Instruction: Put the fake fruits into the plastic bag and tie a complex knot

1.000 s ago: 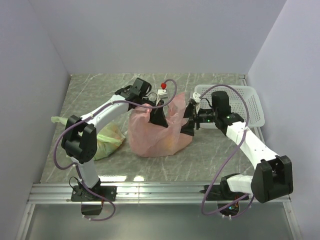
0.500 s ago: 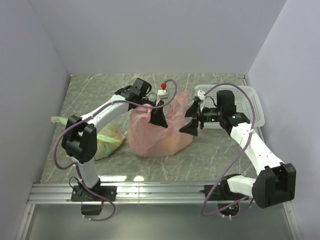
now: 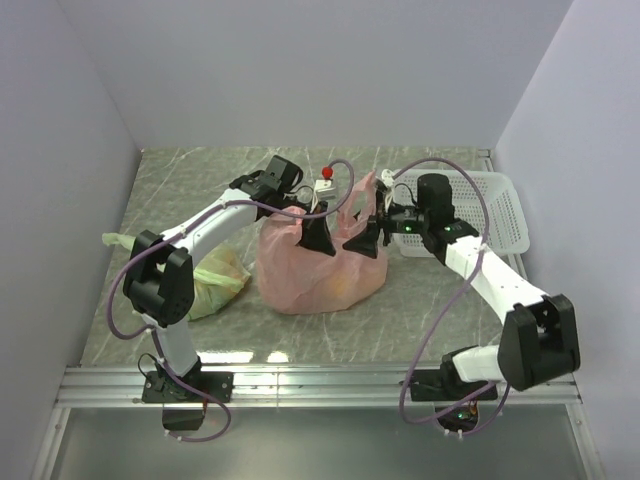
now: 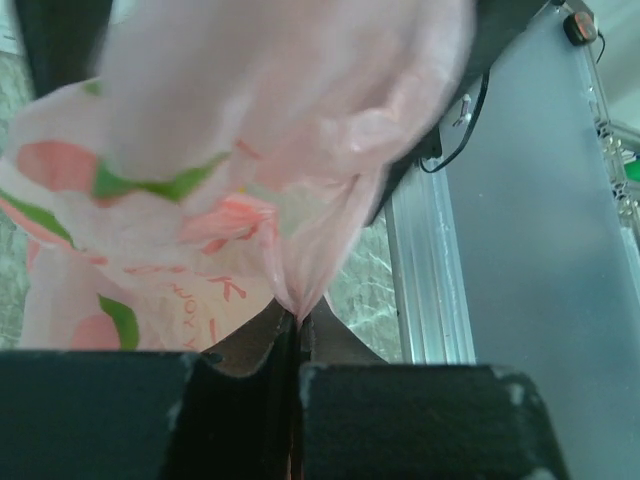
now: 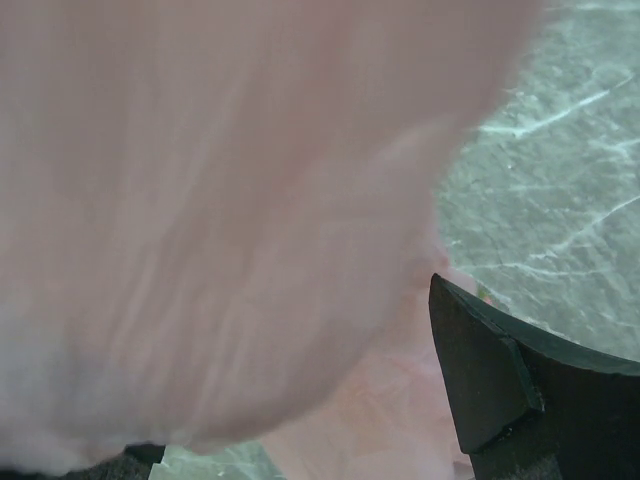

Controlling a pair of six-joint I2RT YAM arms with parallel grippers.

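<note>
Plastic bag (image 3: 318, 272) pinched between left fingers (image 4: 345, 352) | right fingers (image 5: 492, 380) spread against it

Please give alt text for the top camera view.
A pink bag stands on a marble table; the left claw is shut on its top, the right claw is open beside it. A green bag lies left of it, a white basket right.

Salmon-pink plastic bag (image 3: 312, 276), perhaps green-leaf print
</note>
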